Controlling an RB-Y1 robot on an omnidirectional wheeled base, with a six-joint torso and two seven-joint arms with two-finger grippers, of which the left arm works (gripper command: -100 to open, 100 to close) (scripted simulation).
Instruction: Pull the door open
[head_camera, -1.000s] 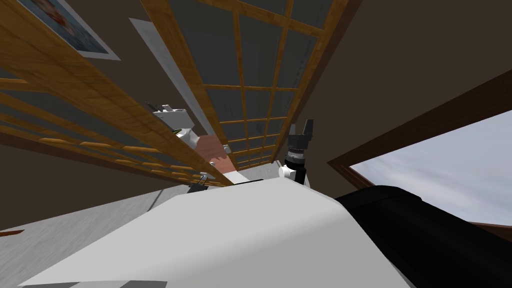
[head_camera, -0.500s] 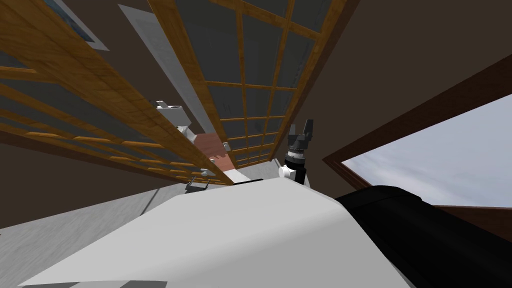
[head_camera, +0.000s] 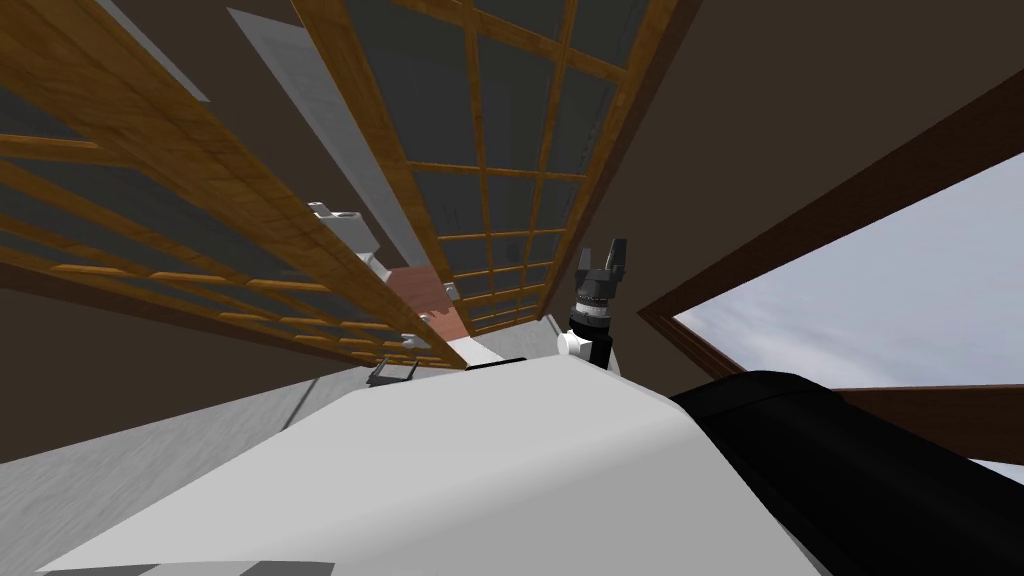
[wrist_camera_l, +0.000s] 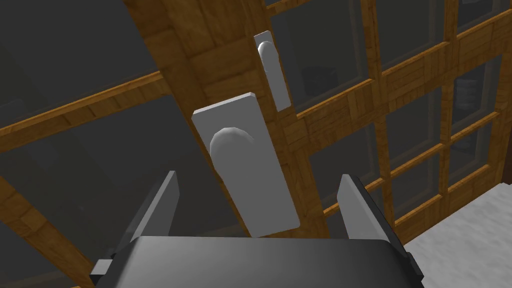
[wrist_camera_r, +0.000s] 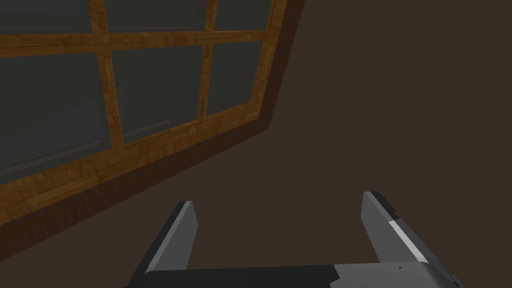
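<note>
A double door of wooden lattice and dark glass stands before me. Its left leaf (head_camera: 200, 170) is swung towards me, apart from the right leaf (head_camera: 352, 100). The left leaf's grey handle (wrist_camera_l: 231, 142) sits on a grey plate, seen end-on in the left wrist view. My left gripper (wrist_camera_l: 258, 175) is open just short of it, with its fingers (wrist_camera_l: 165, 200) to either side and touching nothing. The other leaf's handle (wrist_camera_l: 272, 70) shows beyond. My right gripper (head_camera: 603, 262) is raised beside the right leaf, open and empty, and faces a brown wall (wrist_camera_r: 278, 197).
A reddish floor (head_camera: 420, 290) shows through the gap between the leaves. A brown-framed window (head_camera: 880, 300) is on the right wall. Grey floor (head_camera: 150, 450) lies under the open leaf. A black rounded bulk (head_camera: 850, 460) sits at the lower right.
My left gripper has opened and let go of the handle. My body has turned slightly. The right arm has not moved.
</note>
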